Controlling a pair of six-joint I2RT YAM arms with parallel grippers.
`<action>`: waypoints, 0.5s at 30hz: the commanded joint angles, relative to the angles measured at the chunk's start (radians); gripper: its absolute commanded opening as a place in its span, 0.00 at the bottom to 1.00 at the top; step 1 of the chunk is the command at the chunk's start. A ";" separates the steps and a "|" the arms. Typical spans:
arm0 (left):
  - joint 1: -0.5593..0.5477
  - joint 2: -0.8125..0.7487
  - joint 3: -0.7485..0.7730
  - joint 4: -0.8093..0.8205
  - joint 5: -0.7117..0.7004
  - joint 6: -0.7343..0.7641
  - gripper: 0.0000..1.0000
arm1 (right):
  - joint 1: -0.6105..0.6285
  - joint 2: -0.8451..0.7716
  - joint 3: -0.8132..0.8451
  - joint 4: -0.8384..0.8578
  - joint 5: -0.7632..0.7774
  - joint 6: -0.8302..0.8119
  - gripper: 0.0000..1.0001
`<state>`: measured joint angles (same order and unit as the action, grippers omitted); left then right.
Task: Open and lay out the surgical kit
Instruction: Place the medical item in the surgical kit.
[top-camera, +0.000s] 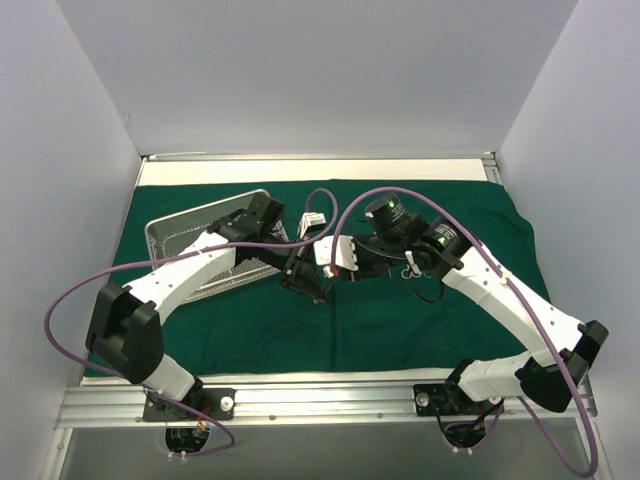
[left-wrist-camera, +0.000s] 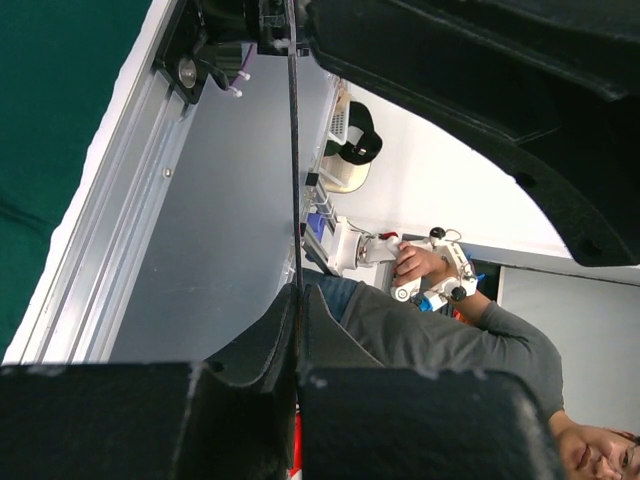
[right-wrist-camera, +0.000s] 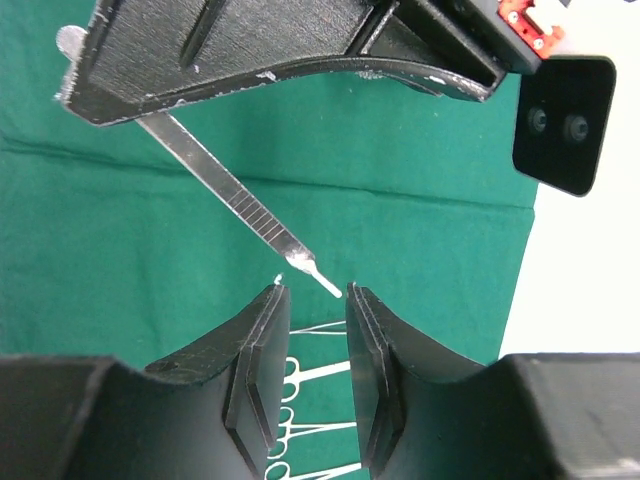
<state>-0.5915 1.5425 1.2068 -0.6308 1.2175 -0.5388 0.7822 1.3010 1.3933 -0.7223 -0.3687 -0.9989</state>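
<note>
The dark green cloth (top-camera: 400, 320) lies spread flat, with the silver wire-mesh tray (top-camera: 170, 235) on its back left part. Both grippers meet over the middle of the cloth. My left gripper (top-camera: 303, 277) (left-wrist-camera: 298, 292) is shut on a slim flat steel instrument (right-wrist-camera: 240, 200), seen edge-on (left-wrist-camera: 293, 150) in the left wrist view. The instrument's narrow tip points down between the fingertips of my right gripper (right-wrist-camera: 313, 292) (top-camera: 322, 265). That gripper is open, and neither pad touches the tip. Beneath it, several ring-handled clamps (right-wrist-camera: 320, 372) lie side by side on the cloth (right-wrist-camera: 120, 250).
White walls close in the table on the left, right and back. A metal rail (top-camera: 320, 400) runs along the near edge by the arm bases. Purple cables (top-camera: 330, 200) loop above the arms. The cloth's back edge borders bare white table.
</note>
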 joint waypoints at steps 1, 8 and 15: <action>-0.010 0.005 0.046 0.046 0.037 -0.003 0.02 | 0.014 -0.025 -0.016 -0.009 0.027 -0.020 0.29; -0.024 0.019 0.063 0.068 0.045 -0.018 0.02 | 0.025 -0.016 -0.046 0.004 0.028 -0.033 0.29; -0.028 0.025 0.068 0.068 0.050 -0.016 0.02 | 0.031 -0.002 -0.063 0.032 0.045 -0.050 0.27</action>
<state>-0.6136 1.5677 1.2224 -0.6147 1.2297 -0.5652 0.8036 1.3003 1.3491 -0.7013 -0.3382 -1.0279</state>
